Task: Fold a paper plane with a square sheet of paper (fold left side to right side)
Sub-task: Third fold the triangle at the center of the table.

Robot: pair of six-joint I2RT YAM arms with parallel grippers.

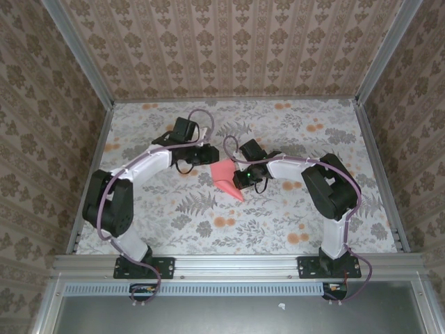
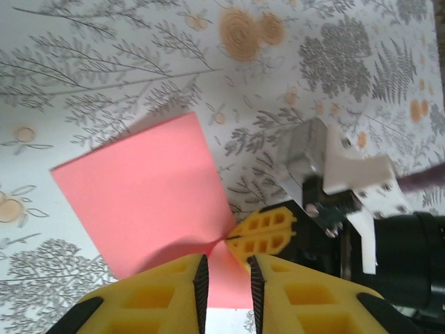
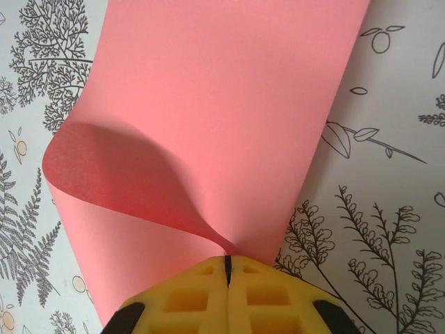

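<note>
Since the top view is small, the tips of the left gripper (image 1: 211,158) and right gripper (image 1: 238,182) are just dark blobs and I can't read their opening from there. They meet around the middle of the table (image 1: 292,223) with the square sheet of paper (image 1: 224,174) between them, a salmon-pink wedge partly covered by the right wrist. The left wrist view is clearer: the sheet (image 2: 142,191) is thin, plain and matte, lying on the fern-and-orange-flower surface with its far edge looking lifted over a shadow, and its near end is cut off behind the yellow waffle-moulded fingers (image 2: 167,299). The left gripper (image 2: 227,268) has a narrow gap with pink showing through it, and I can't tell if the pads touch the paper. Just beside it, the right gripper (image 2: 243,236) has its tips pressed together on the sheet's near corner. In the right wrist view, the right gripper (image 3: 227,264) is closed to a thin slit, pinching the sheet (image 3: 236,83) — the left part curls over in a smooth loop that funnels into the tips, and the top edge runs out of frame.
</note>
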